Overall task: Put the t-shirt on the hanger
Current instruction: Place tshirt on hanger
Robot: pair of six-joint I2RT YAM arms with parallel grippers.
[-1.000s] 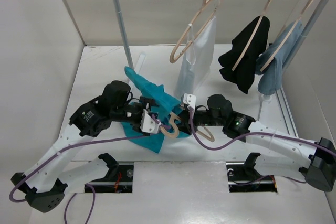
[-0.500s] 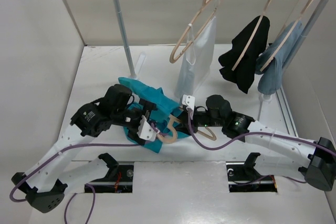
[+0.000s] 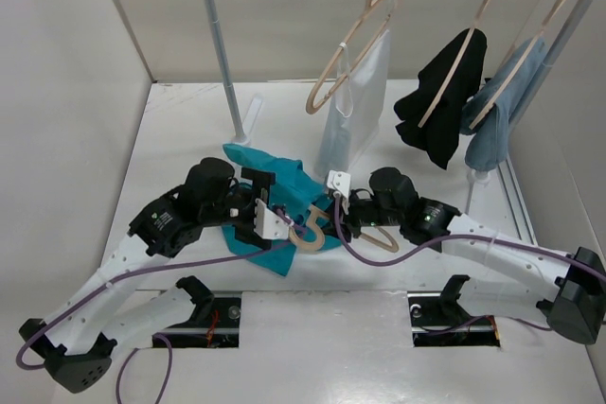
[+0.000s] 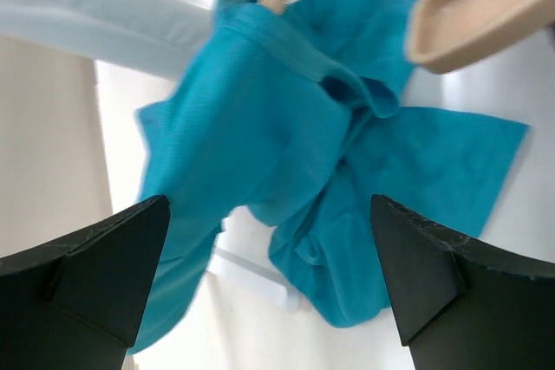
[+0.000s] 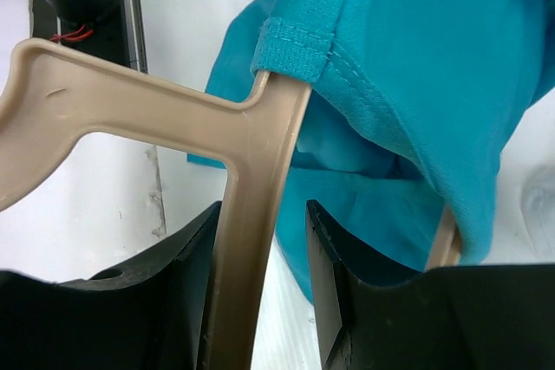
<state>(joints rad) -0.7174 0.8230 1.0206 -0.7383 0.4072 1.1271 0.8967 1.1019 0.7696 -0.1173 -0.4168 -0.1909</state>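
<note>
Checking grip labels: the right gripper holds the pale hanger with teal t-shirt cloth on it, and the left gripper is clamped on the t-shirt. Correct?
Not quite. The left gripper is open, not clamped: the left wrist view shows its fingers wide apart, the t-shirt lying beyond them. The right gripper does hold the hanger, teal cloth over its end.

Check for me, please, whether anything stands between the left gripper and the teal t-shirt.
Nothing visible does. The left gripper is open and the t-shirt lies straight ahead of it, with only air between. The hanger, clamped in the right gripper, sits at the cloth's far side, partly inside it.
</note>
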